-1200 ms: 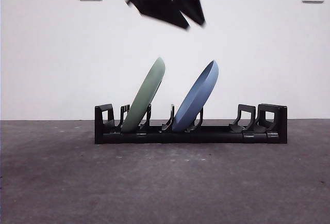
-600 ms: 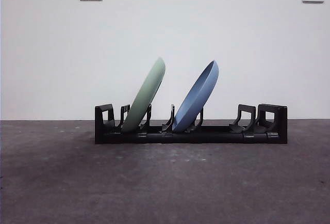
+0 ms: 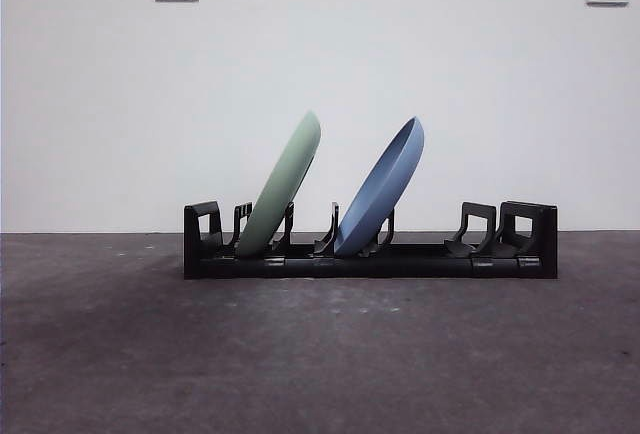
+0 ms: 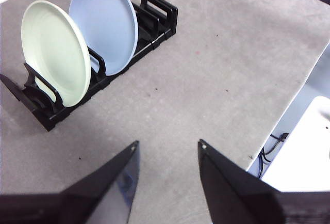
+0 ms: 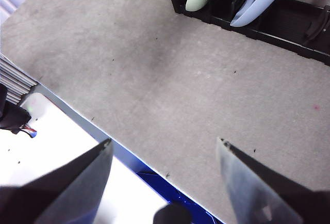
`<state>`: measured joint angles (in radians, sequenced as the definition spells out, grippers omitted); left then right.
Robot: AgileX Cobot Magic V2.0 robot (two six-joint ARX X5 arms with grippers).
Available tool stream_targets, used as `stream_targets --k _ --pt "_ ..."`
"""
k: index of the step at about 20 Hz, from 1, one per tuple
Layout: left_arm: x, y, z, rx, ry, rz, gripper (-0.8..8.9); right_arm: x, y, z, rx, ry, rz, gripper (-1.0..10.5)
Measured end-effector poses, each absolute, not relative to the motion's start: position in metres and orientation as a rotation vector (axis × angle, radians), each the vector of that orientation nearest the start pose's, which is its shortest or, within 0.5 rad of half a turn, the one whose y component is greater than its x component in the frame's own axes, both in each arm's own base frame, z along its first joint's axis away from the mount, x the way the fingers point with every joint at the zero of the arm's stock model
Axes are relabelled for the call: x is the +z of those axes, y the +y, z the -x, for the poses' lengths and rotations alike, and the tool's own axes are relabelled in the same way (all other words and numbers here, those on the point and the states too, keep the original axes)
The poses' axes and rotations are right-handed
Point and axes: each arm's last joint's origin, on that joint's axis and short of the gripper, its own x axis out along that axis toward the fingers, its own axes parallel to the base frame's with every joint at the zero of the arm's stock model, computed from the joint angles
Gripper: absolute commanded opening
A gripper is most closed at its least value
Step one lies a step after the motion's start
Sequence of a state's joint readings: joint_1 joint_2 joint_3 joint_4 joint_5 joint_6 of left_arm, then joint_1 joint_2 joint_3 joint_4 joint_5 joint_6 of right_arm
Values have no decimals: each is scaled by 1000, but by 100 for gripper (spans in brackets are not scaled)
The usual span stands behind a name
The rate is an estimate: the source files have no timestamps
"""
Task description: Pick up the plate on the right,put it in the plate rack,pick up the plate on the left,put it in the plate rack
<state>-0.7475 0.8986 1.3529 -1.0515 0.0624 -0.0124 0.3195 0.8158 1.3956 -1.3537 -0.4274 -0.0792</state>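
No readable text, labels, brands or numbers on anything shown

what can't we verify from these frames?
- Front view: both arms out of frame.
- Front view: the green plate and blue plate show edge-on; their feet sit hidden behind the plate rack prongs.
- Right wrist view: rack's far end and both plates' upper parts cut off by the picture's edge.

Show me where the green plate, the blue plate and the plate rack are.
green plate (image 3: 283,190), front view, middle of its back.
blue plate (image 3: 383,189), front view, middle of its back.
plate rack (image 3: 527,226), front view, blocky right end.
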Motion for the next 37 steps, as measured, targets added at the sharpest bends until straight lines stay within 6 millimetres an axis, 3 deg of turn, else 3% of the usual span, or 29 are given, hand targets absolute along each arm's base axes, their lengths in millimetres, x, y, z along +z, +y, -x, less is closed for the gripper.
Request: stream_targets --k 3,5,7,25,37 --pt "417 -90 -94 -781 587 -196 163 414 36 -71 739 763 29 225" --pt "417 -90 -94 -781 587 -196 8 414 36 -71 739 763 29 76" --pt "417 -90 -94 -781 588 -197 -8 414 36 -71 739 763 29 -21" --pt "416 -91 -96 -781 592 -203 -4 414 36 -73 687 783 6 3" --pt "414 -96 -101 -778 590 -232 -4 408 37 -96 489 848 89 2"
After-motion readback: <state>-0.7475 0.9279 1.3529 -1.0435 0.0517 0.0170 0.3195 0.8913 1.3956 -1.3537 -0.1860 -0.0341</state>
